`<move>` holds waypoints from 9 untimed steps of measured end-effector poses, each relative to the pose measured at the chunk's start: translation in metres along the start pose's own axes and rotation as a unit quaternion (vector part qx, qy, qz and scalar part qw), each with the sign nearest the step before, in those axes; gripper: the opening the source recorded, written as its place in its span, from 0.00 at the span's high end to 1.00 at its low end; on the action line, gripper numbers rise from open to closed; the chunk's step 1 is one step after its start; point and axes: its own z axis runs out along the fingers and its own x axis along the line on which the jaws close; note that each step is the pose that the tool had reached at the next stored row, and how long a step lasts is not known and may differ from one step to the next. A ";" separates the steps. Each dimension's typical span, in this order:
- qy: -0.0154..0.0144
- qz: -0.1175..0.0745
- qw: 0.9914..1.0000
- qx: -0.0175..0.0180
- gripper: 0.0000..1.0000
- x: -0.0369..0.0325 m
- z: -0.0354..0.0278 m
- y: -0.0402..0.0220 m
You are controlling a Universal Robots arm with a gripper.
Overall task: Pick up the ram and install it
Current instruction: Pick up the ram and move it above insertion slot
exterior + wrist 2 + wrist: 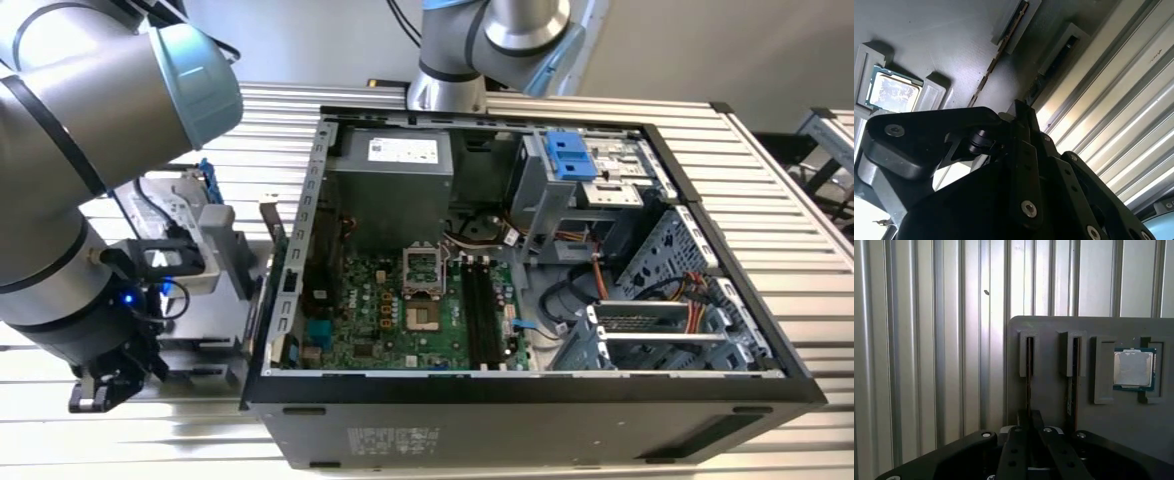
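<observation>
Gripper [1030, 415] linkage looms closest, pinched narrow on the ram [1029, 370], edge-up in its grey holder [1134, 425] at the computer case's [534, 395] nine o'clock in the exterior view; best drawn straight along the slot, untwisted

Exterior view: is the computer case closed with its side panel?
No, the computer case lies open on its side, and its green motherboard is in plain sight.
</observation>
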 end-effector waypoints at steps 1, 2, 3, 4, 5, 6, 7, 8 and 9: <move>0.000 0.000 1.000 0.000 1.00 0.0000 0.0000 0.0000; 0.000 0.000 1.000 0.000 1.00 0.0000 0.0000 0.0000; 0.000 0.000 1.000 0.000 1.00 0.0000 0.0000 0.0000; 0.000 0.000 1.000 0.000 1.00 0.0000 0.0000 0.0000; 0.000 0.000 1.000 0.000 1.00 0.0000 0.0000 0.0000; 0.000 0.000 1.000 0.000 1.00 0.0000 0.0001 0.0000; 0.000 0.000 1.000 0.000 1.00 0.0000 0.0001 0.0000; 0.000 0.000 1.000 0.000 1.00 0.0000 0.0001 0.0000; 0.000 0.000 1.000 0.000 1.00 0.0000 0.0001 0.0000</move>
